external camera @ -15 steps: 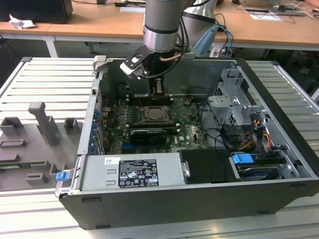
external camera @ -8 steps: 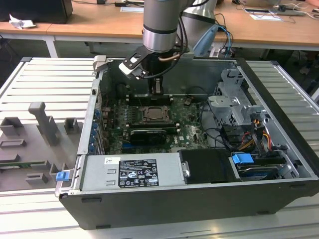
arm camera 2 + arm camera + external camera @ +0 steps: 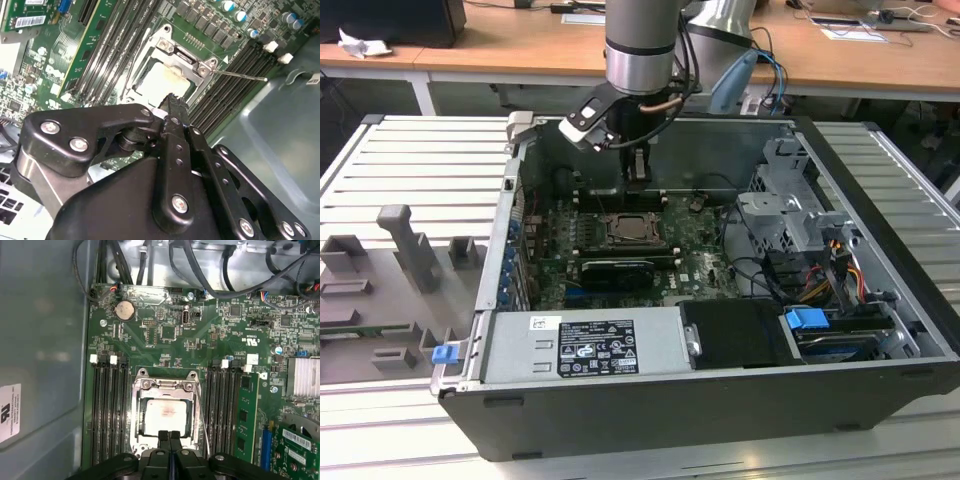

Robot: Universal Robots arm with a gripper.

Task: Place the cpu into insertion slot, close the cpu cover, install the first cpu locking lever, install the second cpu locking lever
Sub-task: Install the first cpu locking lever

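Gripper is pinched fully shut, nothing in it. Right under its tips the cpu sits in the insertion slot. The cpu cover lies flat over it, and a thin locking lever pokes out just beside.

Computer case lying open mid-frame in the exterior view, insertion slot sitting mid-board inside it, cpu lying in the slot, cpu cover resting down around it, gripper hanging just above the slot in the frame, power supply sitting along the case's near wall.
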